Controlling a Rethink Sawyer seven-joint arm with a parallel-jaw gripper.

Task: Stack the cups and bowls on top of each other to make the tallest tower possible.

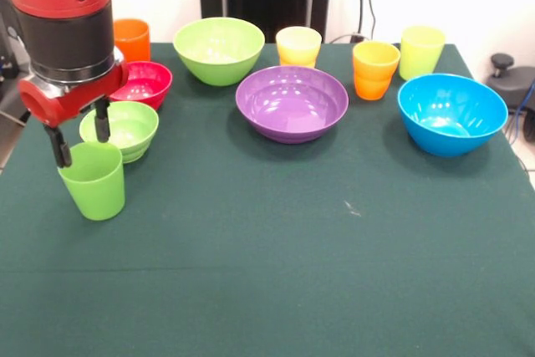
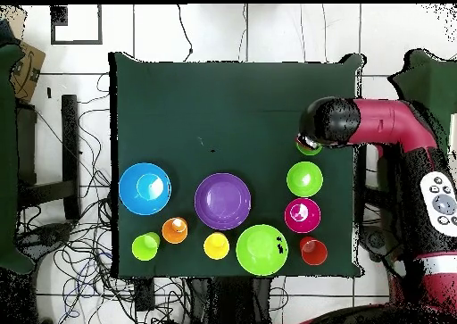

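Note:
My gripper [image 1: 81,144] hangs open over the near left of the table. Its left finger sits at the left rim of a green cup [image 1: 94,181], which stands upright on the cloth; its right finger is over the cup's back rim. In the overhead view the arm hides most of that cup [image 2: 310,147]. Behind it are a small lime bowl [image 1: 125,129], a red bowl [image 1: 144,83] and an orange cup [image 1: 132,38]. A large lime bowl [image 1: 219,49], a purple bowl [image 1: 291,104] and a blue bowl [image 1: 451,113] stand apart. On the right, one cup looks stacked in another.
Along the far edge stand a pale yellow cup [image 1: 298,44], an orange-yellow cup [image 1: 375,70] and a yellow-green cup [image 1: 421,51]. The dark green tablecloth [image 1: 276,257] stretches toward the near edge. Cables lie on the floor around the table [image 2: 80,249].

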